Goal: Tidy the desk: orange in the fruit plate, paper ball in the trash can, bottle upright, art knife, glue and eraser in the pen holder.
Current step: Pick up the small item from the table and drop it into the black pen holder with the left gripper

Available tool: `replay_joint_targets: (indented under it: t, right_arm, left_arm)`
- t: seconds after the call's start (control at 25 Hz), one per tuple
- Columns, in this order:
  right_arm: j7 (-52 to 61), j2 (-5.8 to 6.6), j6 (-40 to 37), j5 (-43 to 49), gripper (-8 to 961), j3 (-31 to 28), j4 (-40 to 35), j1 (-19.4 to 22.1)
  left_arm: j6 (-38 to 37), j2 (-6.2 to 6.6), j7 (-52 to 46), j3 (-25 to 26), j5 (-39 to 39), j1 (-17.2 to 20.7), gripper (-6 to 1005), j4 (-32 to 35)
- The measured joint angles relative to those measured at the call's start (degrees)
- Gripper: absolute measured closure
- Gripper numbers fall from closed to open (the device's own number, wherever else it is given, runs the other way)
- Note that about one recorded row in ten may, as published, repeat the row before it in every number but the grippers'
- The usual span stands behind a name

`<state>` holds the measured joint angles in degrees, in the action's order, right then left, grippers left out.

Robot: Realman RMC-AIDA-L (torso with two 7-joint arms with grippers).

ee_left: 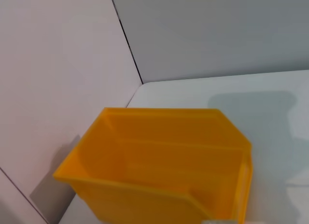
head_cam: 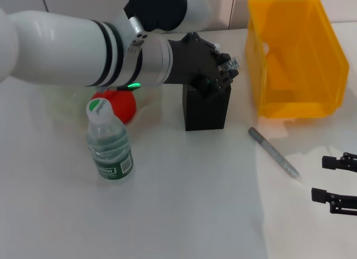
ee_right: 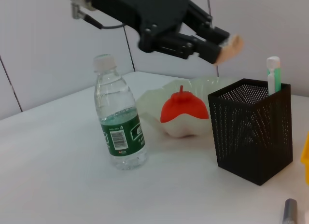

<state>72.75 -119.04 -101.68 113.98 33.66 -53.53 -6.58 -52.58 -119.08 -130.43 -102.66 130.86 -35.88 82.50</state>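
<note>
— We're looking down on a pale white desk set against a light wall. Where is our working hand?

— Our left gripper hangs right above the open mouth of the pen holder. From our right wrist view we see its fingers pinched on the eraser, a small beige block held in the air above the black mesh cup, not yet inside it.

— And inside the cup?

— We see a green and white stick poking up out of one corner. We cannot tell what it is.

— Moving outward?

— Just beside the pen holder, on our left, the orange sits in the fruit plate, its nub pointing up. The bottle stands upright near them, closer to us, cap on top. On the other side of the cup the trash can rests near the desk's far edge; our left wrist view looks into it at a slant.

— Anything loose?

— A grey pen-like tool lies flat between the pen holder and our right gripper, which sits low at the desk's right edge with its fingers spread apart, holding nothing.
</note>
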Motion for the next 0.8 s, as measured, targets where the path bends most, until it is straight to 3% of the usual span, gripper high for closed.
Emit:
replay_joint_targets:
  t: [0.28, 0.8]
  right_arm:
    - [0.0, -0.02, 0.0, 0.0, 149, 0.0, 0.0, -0.2]
    - [0.0, -0.05, 0.0, 0.0, 150, 0.4, 0.0, -0.4]
  left_arm:
    - [4.9, -0.10, 0.2, 0.2, 1.0, -3.2, 758, -7.7]
    - [7.6, -0.10, -0.4, -0.3, 2.4, -3.5, 758, -9.7]
